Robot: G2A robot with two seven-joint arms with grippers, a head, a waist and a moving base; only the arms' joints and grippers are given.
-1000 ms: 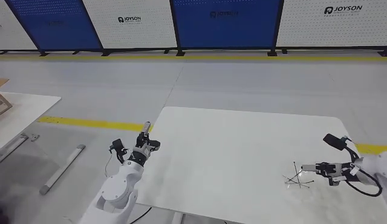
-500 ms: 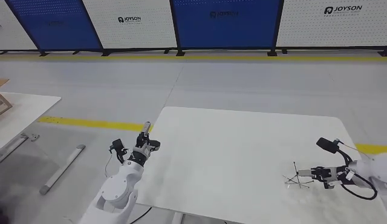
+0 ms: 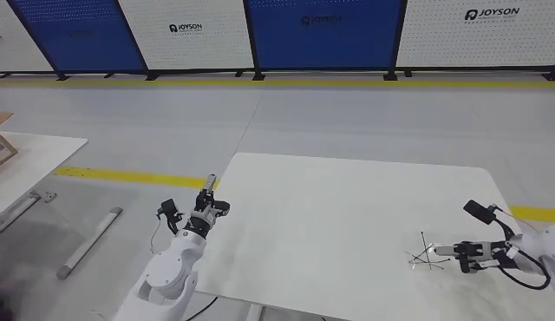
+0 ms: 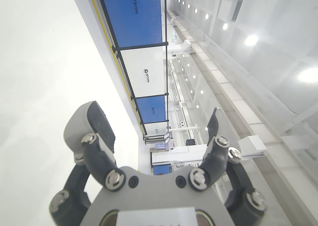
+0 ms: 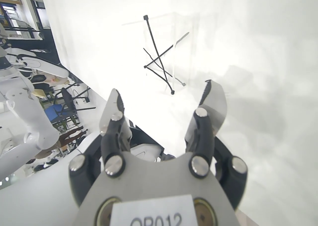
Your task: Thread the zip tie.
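Note:
A few thin black zip ties (image 3: 425, 255) lie crossed over each other on the white table (image 3: 347, 217) near its front right corner; the right wrist view shows the zip ties (image 5: 156, 55) with a pale one beside them. My right gripper (image 3: 444, 252) hovers just right of the pile, open and empty (image 5: 164, 95), a short way from the ties. My left gripper (image 3: 209, 183) is at the table's left edge, pointing away from the ties, open with nothing between its fingers (image 4: 154, 122).
A second white table (image 3: 35, 160) stands off to the left across a floor gap with a yellow line. Blue and white pegboard panels (image 3: 321, 22) close the far side. The table's wide middle is bare.
My right gripper shifted slightly beside the zip ties, its wrist dipping and drifting right. The left arm has stayed still.

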